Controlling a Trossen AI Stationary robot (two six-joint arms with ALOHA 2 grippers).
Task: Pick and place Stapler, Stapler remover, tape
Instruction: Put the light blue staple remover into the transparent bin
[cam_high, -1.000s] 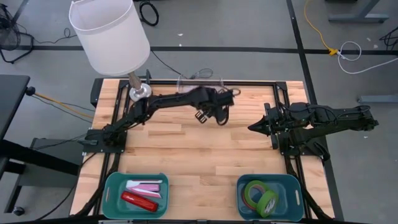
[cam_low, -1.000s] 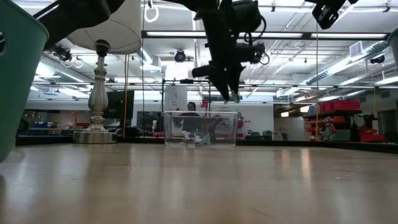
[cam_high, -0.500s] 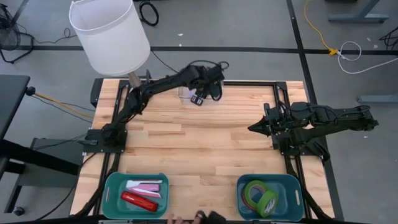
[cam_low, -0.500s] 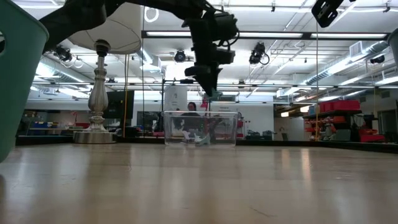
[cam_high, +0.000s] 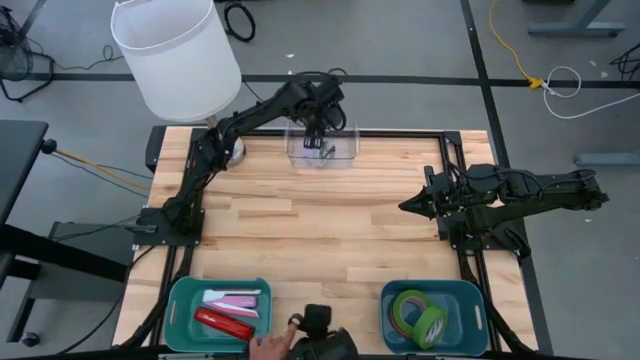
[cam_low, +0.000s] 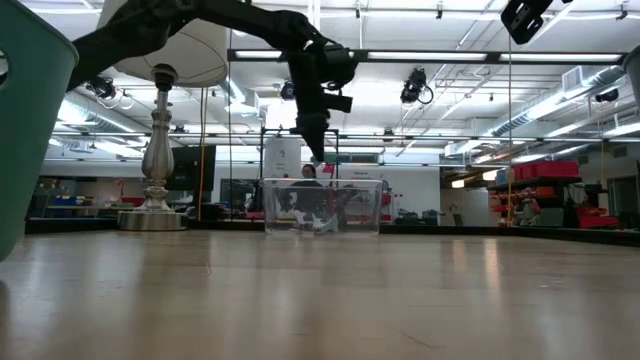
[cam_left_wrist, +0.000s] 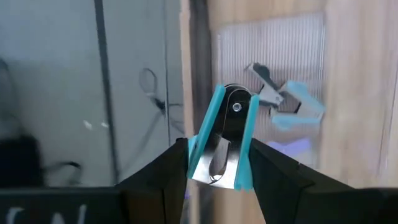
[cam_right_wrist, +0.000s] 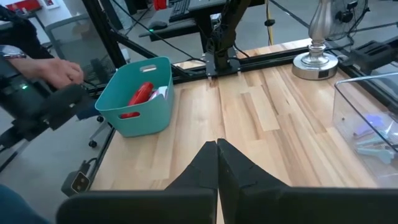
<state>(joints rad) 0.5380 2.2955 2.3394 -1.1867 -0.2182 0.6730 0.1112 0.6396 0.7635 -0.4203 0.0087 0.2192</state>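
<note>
My left gripper (cam_high: 318, 128) is up over the clear plastic box (cam_high: 322, 150) at the table's far edge, shut on a staple remover (cam_left_wrist: 222, 140) with blue sides and metal jaws. Another staple remover (cam_left_wrist: 283, 102) with light blue handles lies in the box. A red stapler (cam_high: 222, 322) lies in the teal bin at the near left. Two green tape rings (cam_high: 418, 312) lie in the teal bin at the near right; a red-pink ring shows too. My right gripper (cam_high: 405, 205) is shut and empty at the table's right side. My left gripper pinches the staple remover by its two blue sides (cam_left_wrist: 205, 146) between the two fingers. The remover's black hinged end (cam_left_wrist: 235, 107) sticks out past the fingertips. The fingers point down from above. The remover is lifted clear, above the clear box (cam_low: 322, 207).
A lamp with a white shade (cam_high: 178, 55) stands at the far left corner, its silver base (cam_high: 226, 147) close beside the box. A person's hand (cam_high: 272, 346) with a dark object (cam_high: 322, 335) reaches in at the near edge, between the two teal bins (cam_high: 190, 290) (cam_high: 470, 295).
My left gripper has gone from over the table's middle toward the far edge and a little left, turning to point down, and now hangs over the clear box with the staple remover. A person's hand has come in at the near edge.
</note>
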